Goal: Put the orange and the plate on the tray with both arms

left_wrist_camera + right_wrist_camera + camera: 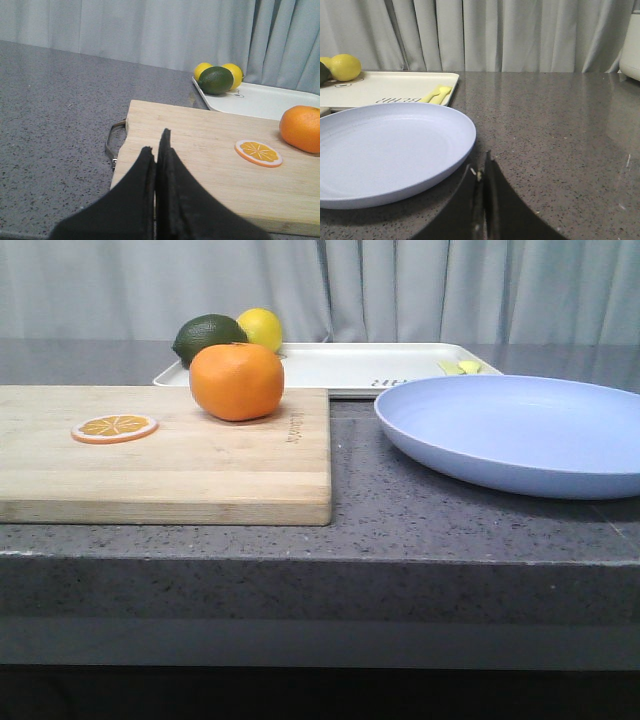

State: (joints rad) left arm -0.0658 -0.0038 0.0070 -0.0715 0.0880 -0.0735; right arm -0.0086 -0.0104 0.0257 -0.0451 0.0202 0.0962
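Note:
The orange (pixel 237 381) sits at the far right corner of a wooden cutting board (pixel 180 470); it also shows in the left wrist view (pixel 301 128). The lavender-blue plate (pixel 520 430) lies on the counter at right, and in the right wrist view (pixel 385 150). The white tray (pixel 350 365) lies behind both. My left gripper (pixel 156 145) is shut and empty over the board's left end. My right gripper (pixel 483 167) is shut and empty just beside the plate's rim. Neither gripper shows in the front view.
An orange slice (pixel 114 427) lies on the board. A dark green avocado (pixel 208 337) and a yellow lemon (pixel 261 327) rest on the tray's left end, small yellow pieces (pixel 460 367) on its right. A grey curtain hangs behind the dark speckled counter (pixel 400 530).

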